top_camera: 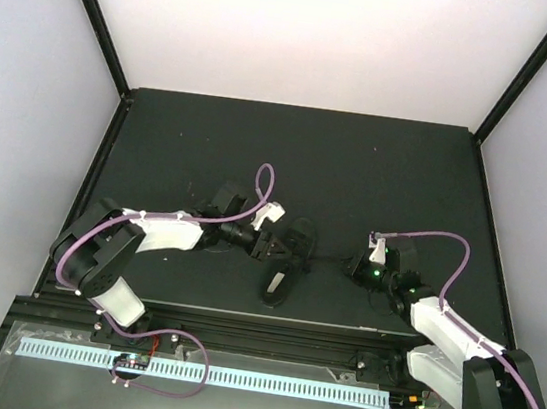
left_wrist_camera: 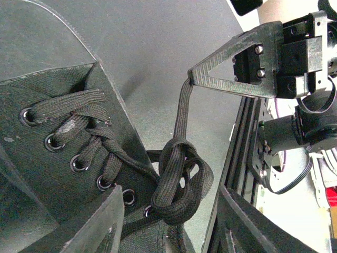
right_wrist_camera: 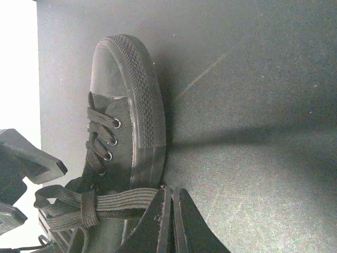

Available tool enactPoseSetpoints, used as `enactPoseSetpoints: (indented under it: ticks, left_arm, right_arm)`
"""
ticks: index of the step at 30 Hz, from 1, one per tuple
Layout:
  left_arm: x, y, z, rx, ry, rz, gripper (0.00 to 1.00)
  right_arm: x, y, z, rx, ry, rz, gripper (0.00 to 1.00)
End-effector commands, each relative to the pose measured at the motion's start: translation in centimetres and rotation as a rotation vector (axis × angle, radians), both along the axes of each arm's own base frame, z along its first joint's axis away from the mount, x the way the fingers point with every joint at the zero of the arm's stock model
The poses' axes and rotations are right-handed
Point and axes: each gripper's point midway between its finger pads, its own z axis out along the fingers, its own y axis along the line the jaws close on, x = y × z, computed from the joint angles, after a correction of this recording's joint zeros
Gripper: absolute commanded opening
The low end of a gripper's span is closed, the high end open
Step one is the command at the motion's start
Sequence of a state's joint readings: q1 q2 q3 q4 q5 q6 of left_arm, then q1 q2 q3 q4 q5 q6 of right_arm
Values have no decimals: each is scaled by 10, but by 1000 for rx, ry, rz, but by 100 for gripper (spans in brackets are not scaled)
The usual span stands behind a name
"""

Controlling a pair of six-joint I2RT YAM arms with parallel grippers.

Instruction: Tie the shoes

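Overhead, the shoe (top_camera: 284, 267) sits on the table (top_camera: 209, 156) near its front edge, its laces lost, black on black. The right wrist view settles it: the right gripper (right_wrist_camera: 170, 203) is clamped on a lace (right_wrist_camera: 126, 199). The left wrist alone shows the loose knot (left_wrist_camera: 176, 179) between the spread fingers of the left gripper (left_wrist_camera: 168, 203). The heel is cut off.

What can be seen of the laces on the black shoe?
The laces are flat, black, woven bands. They criss-cross through metal-ringed eyelets on the shoe and gather into a loose, looped knot near the top eyelets. One strand runs straight from the knot to the right end effector, which is shut on it. The left end effector is open, one finger on each side of the knot.
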State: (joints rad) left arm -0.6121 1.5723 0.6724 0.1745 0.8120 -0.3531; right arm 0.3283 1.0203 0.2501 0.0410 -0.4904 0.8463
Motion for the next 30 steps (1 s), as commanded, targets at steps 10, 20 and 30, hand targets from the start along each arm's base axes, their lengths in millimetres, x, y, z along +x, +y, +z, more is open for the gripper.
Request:
enactPoseSetpoints:
  ticks: [10, 20, 30]
  left_arm:
    - [0, -14, 10, -51, -14, -43, 5]
    - [23, -5, 6, -35, -1, 95, 2]
    - [38, 5, -1, -14, 24, 180, 2]
  right_arm:
    - [2, 3, -2, 1, -11, 37, 2]
    - [40, 16, 10, -115, -80, 166, 9]
    - [33, 21, 13, -95, -155, 196, 77]
